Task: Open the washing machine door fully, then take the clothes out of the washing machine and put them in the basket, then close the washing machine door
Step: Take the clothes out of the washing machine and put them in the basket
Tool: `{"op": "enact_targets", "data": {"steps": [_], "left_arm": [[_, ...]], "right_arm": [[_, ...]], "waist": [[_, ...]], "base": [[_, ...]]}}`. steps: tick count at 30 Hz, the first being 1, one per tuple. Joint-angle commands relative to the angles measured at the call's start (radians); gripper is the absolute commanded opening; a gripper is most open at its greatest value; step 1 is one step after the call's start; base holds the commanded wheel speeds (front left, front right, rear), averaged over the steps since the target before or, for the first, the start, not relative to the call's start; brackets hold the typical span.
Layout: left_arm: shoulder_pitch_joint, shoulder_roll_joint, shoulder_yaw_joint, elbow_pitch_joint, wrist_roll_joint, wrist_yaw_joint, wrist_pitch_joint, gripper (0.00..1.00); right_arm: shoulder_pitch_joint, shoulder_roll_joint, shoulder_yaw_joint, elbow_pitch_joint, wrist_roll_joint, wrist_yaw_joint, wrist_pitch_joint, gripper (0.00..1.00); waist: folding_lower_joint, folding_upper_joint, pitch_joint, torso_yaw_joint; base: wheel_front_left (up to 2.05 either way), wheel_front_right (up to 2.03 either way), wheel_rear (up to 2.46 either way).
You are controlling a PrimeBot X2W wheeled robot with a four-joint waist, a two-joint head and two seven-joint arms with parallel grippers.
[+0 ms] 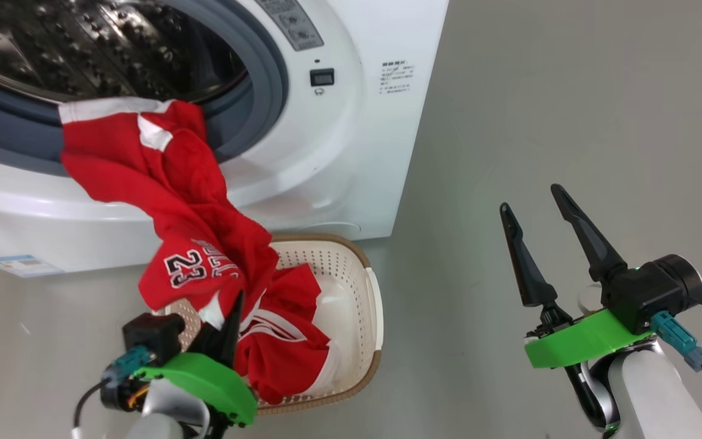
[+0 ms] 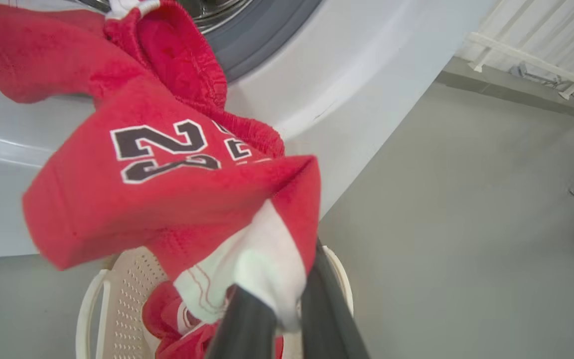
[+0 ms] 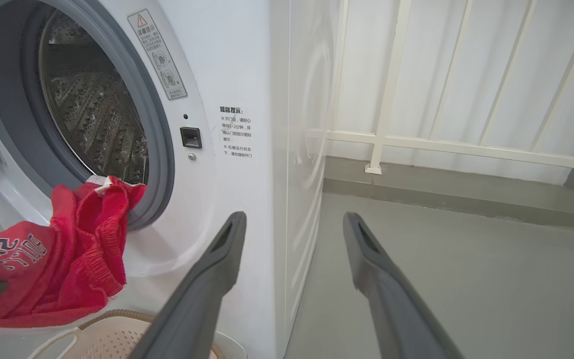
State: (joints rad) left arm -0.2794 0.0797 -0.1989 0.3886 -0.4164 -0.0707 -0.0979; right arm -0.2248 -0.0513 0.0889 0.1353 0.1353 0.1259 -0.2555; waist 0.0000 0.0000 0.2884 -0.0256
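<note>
Gripping the white trim band of the clothes (image 1: 162, 171): left tool (image 2: 279, 281) is clamped shut on the fabric, one finger on each side of the band. Head view puts it at 7 o'clock, above the near-left edge of the basket (image 1: 360, 286).

From the grip the red cloth runs up toward 11 o'clock as one stretched, twisted length, with the number 23 print facing up. Its far end is draped over the grey rubber ring (image 1: 269, 91) at the mouth of the washing machine (image 1: 339, 152). So it is partly out, partly on the lip, hanging clear of the floor (image 1: 570, 122).

More red-and-white fabric lies inside the basket at 6 o'clock. Same garment or a second one, can't tell from these angles. Basket sits on the floor just in front of the machine's front panel. Inside the mouth, perforated steel drum (image 1: 83, 42) at 11 o'clock.

Right tool (image 1: 531, 198) at 4 o'clock, fingers spread wide, holding nothing. It is well apart from basket and clothes, over bare floor. Its wrist view looks along the machine's front corner, with white railing (image 3: 391, 139) at 1 o'clock.
</note>
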Motion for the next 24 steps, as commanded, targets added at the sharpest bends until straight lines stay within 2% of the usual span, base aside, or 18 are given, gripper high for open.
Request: {"op": "enact_targets", "data": {"steps": [1,2,6,14,24], "left_arm": [[-0.052,0.004,0.01,0.049,-0.016,-0.017,-0.019,0.0],[-0.052,0.004,0.01,0.049,-0.016,-0.017,-0.019,0.0],[-0.105,-0.006,-0.029,0.202,-0.031,-0.039,-0.048,0.0],[-0.212,-0.023,-0.089,0.458,-0.1,-0.057,-0.089,0.0],[-0.313,-0.028,-0.202,0.633,-0.223,-0.06,-0.115,0.0]], "right_arm": [[-0.023,0.001,0.023,-0.029,0.011,0.005,-0.006,1.0],[-0.023,0.001,0.023,-0.029,0.011,0.005,-0.006,1.0],[-0.036,0.001,0.021,-0.031,0.011,0.005,-0.006,1.0],[-0.058,0.001,0.023,-0.04,0.014,0.005,-0.006,1.0],[-0.092,0.001,0.019,-0.066,0.01,0.005,-0.006,1.0]], "waist": [[0.0,0.0,0.031,-0.009],[0.0,0.0,0.031,-0.009],[0.0,0.0,0.06,-0.017],[0.0,0.0,0.123,-0.033],[0.0,0.0,0.228,-0.051]], "base": [[0.0,0.0,0.0],[0.0,0.0,0.0],[0.0,0.0,0.0],[0.0,0.0,0.0],[0.0,0.0,0.0]]}}
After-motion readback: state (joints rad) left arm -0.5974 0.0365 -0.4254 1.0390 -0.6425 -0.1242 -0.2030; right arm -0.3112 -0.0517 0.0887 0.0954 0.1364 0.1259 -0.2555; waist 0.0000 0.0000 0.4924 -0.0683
